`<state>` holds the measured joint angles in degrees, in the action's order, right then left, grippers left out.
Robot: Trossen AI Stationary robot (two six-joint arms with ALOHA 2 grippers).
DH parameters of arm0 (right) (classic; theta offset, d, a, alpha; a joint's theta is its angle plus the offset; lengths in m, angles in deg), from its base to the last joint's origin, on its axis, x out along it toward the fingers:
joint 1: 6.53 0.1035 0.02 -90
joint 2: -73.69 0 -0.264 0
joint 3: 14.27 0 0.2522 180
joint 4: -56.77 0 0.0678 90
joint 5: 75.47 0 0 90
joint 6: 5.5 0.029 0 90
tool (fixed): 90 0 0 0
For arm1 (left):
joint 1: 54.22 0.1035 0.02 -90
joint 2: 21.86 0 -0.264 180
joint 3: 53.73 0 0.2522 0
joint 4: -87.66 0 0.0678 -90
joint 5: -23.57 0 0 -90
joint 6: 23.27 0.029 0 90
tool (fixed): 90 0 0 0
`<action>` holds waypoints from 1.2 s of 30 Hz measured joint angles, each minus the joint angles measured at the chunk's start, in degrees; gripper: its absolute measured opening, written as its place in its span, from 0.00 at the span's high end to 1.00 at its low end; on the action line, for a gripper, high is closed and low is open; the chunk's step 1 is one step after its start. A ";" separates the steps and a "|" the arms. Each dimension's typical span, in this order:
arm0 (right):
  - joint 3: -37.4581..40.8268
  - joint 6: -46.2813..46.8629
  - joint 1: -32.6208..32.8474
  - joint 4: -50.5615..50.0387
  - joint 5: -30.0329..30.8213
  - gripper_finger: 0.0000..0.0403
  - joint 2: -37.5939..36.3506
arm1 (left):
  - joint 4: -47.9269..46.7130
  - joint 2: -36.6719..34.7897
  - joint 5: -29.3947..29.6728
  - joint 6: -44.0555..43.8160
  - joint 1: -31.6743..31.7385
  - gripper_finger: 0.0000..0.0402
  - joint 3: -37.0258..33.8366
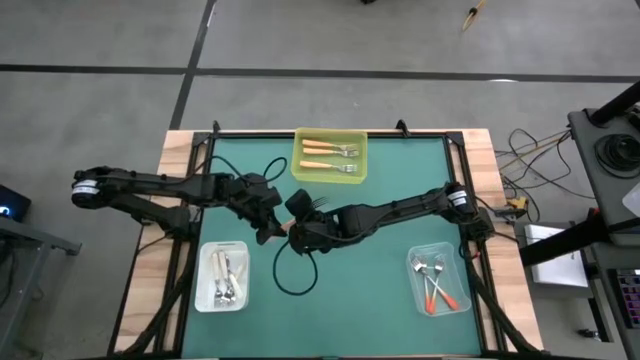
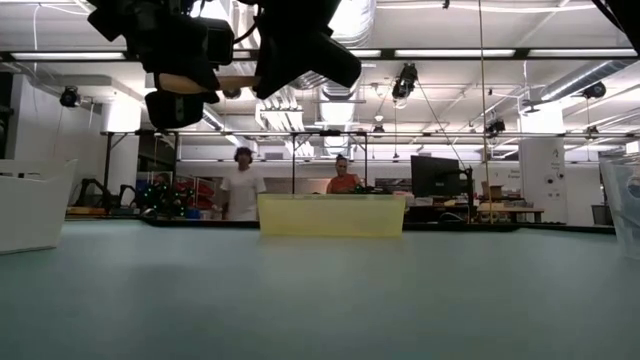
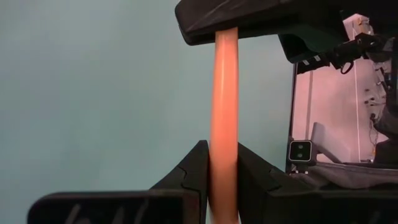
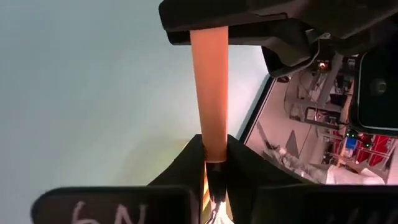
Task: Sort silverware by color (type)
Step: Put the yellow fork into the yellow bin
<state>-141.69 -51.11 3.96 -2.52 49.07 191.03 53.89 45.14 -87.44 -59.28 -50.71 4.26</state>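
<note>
One fork (image 1: 303, 203) with a light orange handle and metal tines is held over the middle of the table by both grippers. My left gripper (image 1: 274, 222) reaches in from the table's left and is shut on the handle. My right gripper (image 1: 300, 228) reaches in from the right and is shut on the same fork. In the low view the handle (image 2: 216, 82) runs level between the left gripper (image 2: 176, 95) and the right gripper (image 2: 300, 50), well above the table. My left gripper pinches the fork's orange handle (image 3: 224, 155) between its two fingers, which lie along the handle. The rest of the handle runs straight ahead into the other gripper. The fork is lifted clear of the table. My right gripper pinches the same fork where the orange handle meets the metal neck (image 4: 209, 149), between its two fingers. The handle runs on from its fingertips to the left gripper. The fork hangs clear of the table, about level.
A yellow tray (image 1: 300, 170) at the far middle holds light orange forks. A white tray (image 1: 203, 290) near left holds white-handled forks. A clear tray (image 1: 462, 270) near right holds red-orange ones. A black cable loop (image 1: 293, 268) hangs above the green mat. People stand beyond the table.
</note>
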 joint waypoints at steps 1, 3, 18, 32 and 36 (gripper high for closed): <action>0.00 -0.26 0.01 -0.08 -0.01 0.93 0.00 | 0.00 0.00 0.12 0.00 0.00 0.91 0.00; -0.04 -0.27 0.00 -0.25 -0.02 0.93 0.00 | 0.06 0.00 0.75 0.02 0.00 0.91 0.00; -0.07 1.38 -1.04 -2.05 -0.24 0.93 -0.11 | 0.93 -3.29 2.19 9.82 3.55 0.69 0.13; -3.84 10.31 -9.59 -9.57 -5.61 0.93 -0.22 | 0.25 -17.80 29.52 22.88 4.51 0.65 0.00; -5.56 12.95 -14.37 -9.46 -14.43 0.93 -0.28 | -1.88 -21.38 29.50 24.88 4.46 0.65 0.00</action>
<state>-147.25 -38.15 -10.41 -11.97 34.65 190.75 52.01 23.76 -57.94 -34.40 -46.25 4.26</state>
